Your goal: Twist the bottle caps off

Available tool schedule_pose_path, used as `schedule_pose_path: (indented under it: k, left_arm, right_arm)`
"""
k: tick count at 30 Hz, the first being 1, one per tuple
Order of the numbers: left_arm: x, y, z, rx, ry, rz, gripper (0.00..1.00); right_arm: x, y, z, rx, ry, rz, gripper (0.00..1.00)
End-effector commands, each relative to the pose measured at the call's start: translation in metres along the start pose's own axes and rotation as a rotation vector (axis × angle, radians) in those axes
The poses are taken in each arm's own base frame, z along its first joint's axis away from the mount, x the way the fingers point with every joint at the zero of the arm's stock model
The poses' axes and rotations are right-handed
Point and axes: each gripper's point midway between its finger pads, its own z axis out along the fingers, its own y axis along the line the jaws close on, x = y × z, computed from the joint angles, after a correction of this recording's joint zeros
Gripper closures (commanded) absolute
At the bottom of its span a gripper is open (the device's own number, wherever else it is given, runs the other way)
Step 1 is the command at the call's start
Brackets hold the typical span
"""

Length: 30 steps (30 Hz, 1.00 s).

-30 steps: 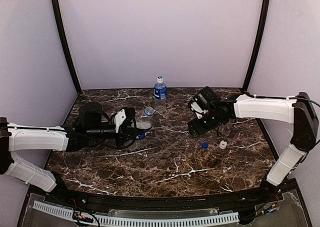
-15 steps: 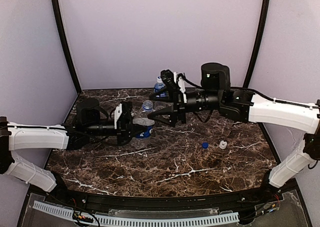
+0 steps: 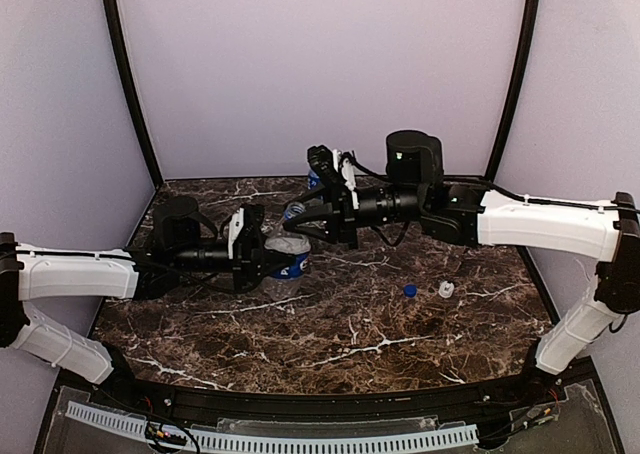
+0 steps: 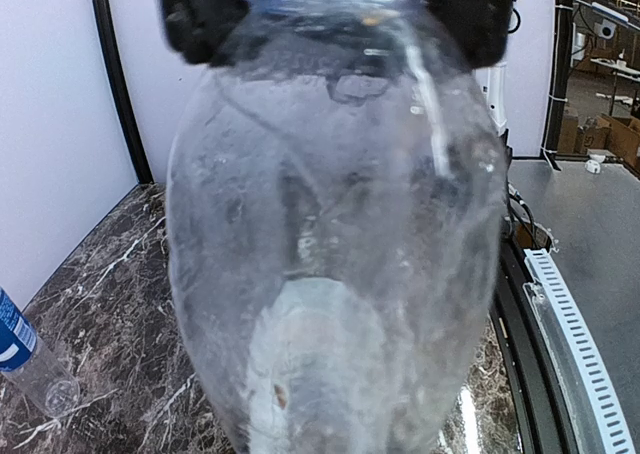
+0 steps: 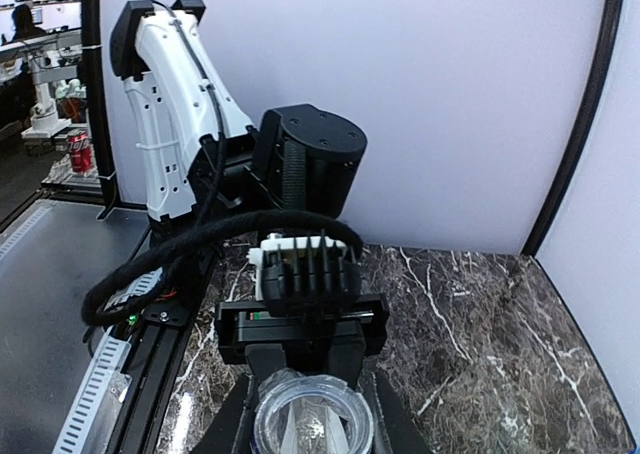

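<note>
The left gripper [image 3: 266,258] is clamped on the blue-labelled bottle [image 3: 288,258], at 9 o'clock from the table's centre with its neck pointing to 1 o'clock. The right gripper [image 3: 302,220] flanks the bottle's clear round end. I cannot tell whether it pinches, or whether a cap sits there. The blue cap [image 3: 409,290] and white cap [image 3: 446,289] lie at 3 o'clock. Likely step: seating for a twist. Next comes the right gripper's opening.
</note>
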Motion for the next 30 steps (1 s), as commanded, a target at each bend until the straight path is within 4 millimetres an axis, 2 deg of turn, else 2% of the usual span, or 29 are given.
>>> schedule_pose_path:
  k: [1, 3, 5, 6, 7, 9, 10, 14, 17, 18, 21, 26, 30]
  left_arm:
    - [-0.012, 0.004, 0.001, -0.008, -0.029, 0.018, 0.82]
    - [-0.011, 0.004, 0.001, -0.011, -0.026, 0.014, 0.80]
    - [-0.010, 0.005, 0.000, -0.017, -0.024, 0.015, 0.60]
    - [-0.008, 0.005, 0.000, -0.022, -0.021, 0.014, 0.43]
    - [-0.008, 0.005, 0.000, -0.024, -0.019, 0.016, 0.34]
    - [-0.005, 0.006, -0.001, -0.032, -0.012, 0.018, 0.07]
    - [-0.004, 0.006, -0.001, -0.036, -0.009, 0.019, 0.04]
    - [0.000, 0.006, -0.001, -0.039, 0.006, 0.009, 0.01]
    - [0.002, 0.009, -0.002, -0.057, 0.015, 0.002, 0.01]
    - [0.004, 0.011, -0.002, -0.071, 0.020, 0.001, 0.01]
    - [0.007, 0.015, -0.004, -0.101, 0.027, 0.004, 0.01]
    - [0.014, 0.019, -0.007, -0.141, 0.038, 0.009, 0.01]
    - [0.037, 0.037, -0.016, -0.284, 0.089, -0.066, 0.01]
  right_arm:
    - [-0.006, 0.008, 0.003, -0.038, -0.018, 0.011, 1.00]
    - [-0.004, 0.006, 0.002, -0.020, -0.006, 0.022, 1.00]
    - [-0.001, 0.002, 0.001, 0.002, 0.009, 0.031, 1.00]
    - [-0.001, 0.000, 0.001, 0.011, 0.016, 0.038, 1.00]
    - [0.001, -0.002, 0.000, 0.024, 0.025, 0.045, 1.00]
    - [0.003, -0.008, -0.002, 0.057, 0.039, 0.057, 1.00]
    - [0.005, -0.011, -0.004, 0.073, 0.049, 0.064, 1.00]
    - [0.013, -0.029, -0.015, 0.164, 0.090, 0.105, 1.00]
    - [0.021, -0.058, -0.035, 0.318, 0.136, 0.151, 1.00]
    - [0.029, -0.071, -0.046, 0.394, 0.171, 0.176, 1.00]
    - [0.051, -0.113, -0.086, 0.640, 0.249, 0.249, 1.00]
    - [0.084, -0.168, -0.163, 0.954, 0.325, 0.286, 1.00]
    - [0.112, -0.211, -0.220, 1.134, 0.358, 0.317, 1.00]
